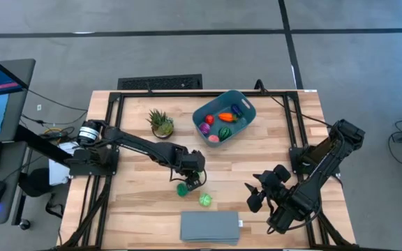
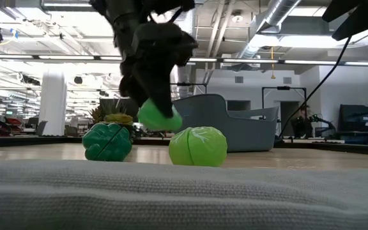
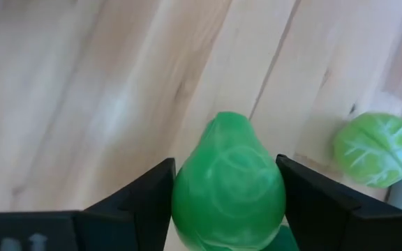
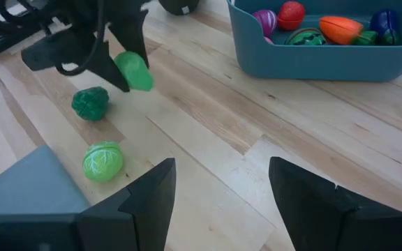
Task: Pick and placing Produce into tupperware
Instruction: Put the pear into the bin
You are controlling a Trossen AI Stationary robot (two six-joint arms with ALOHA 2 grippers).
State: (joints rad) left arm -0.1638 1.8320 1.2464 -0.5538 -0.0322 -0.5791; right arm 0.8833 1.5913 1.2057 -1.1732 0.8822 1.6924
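A light green pear-shaped toy (image 3: 227,185) is pinched between the two fingers of the left tool (image 1: 190,178), lifted clear of the wooden tabletop (image 1: 271,150). It hangs well short of the teal tupperware (image 1: 250,111), on the side toward the grey slab (image 1: 209,226). Directly under and beside the held toy a dark green broccoli-like toy (image 4: 90,102) lies on the boards, and just past it, nearer the slab, sits a pale green cabbage (image 4: 102,161); the two are apart, not touching.

Between the held toy and the tupperware the boards are bare, an open lane. The tupperware sits askew near the tabletop's far edge, holding red, orange, purple and pink produce (image 1: 222,122). A spiky potted plant (image 1: 161,123) stands beside the tupperware, to the side of that lane.

The right tool (image 1: 260,192) waits with fingers parted and holding nothing, well apart from the tupperware toward the tabletop's near right edge, bare wood around it.
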